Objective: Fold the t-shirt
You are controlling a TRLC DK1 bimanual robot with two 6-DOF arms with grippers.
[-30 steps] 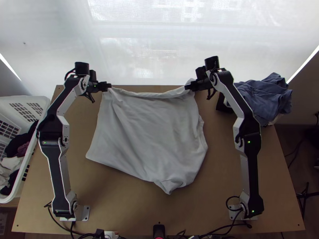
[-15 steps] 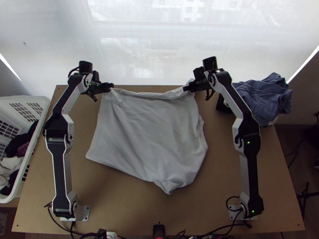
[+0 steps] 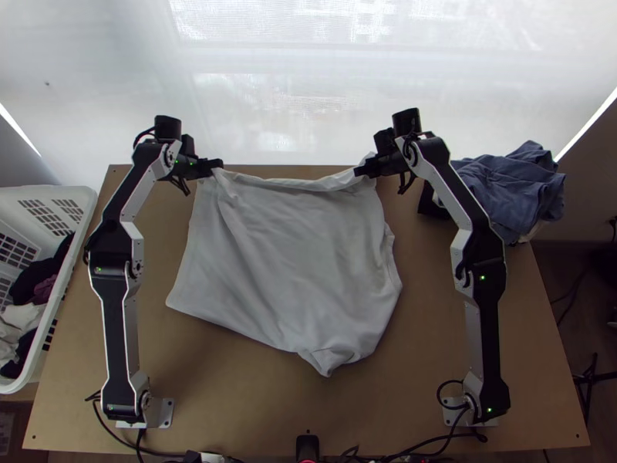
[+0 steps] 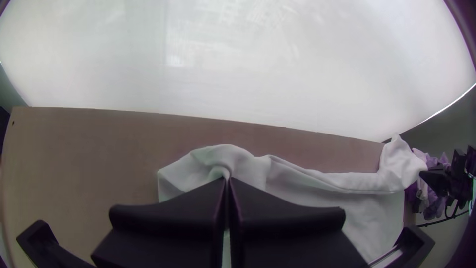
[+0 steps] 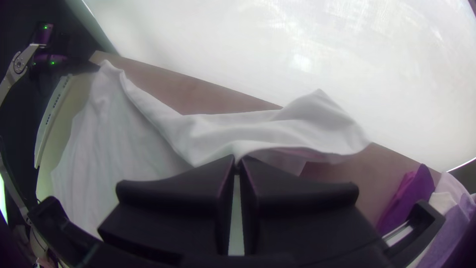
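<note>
Light wooden table (image 3: pixel 254 401): pale t-shirt (image 3: pixel 293 255) spread, wrinkled; blue clothes (image 3: pixel 509 185) heaped far right.

One surface (image 3: pixel 416 386), one t-shirt (image 3: pixel 293 262), one basket (image 3: pixel 86 202), one clothes heap (image 3: pixel 513 187). Two arms (image 3: pixel 117 332) — one left gripper (image 3: pixel 220 163), one right gripper (image 3: pixel 360 170), two fingers (image 4: pixel 171 206) each. The garments in basket and heap overlap too much to count.

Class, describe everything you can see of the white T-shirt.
The white T-shirt is thin-looking, softly creased cloth, spread over the wooden table. Its far edge is pinched near either end by the left tool and the right tool, and sags slightly between them. The near edge slants to a small bunched corner.
</note>
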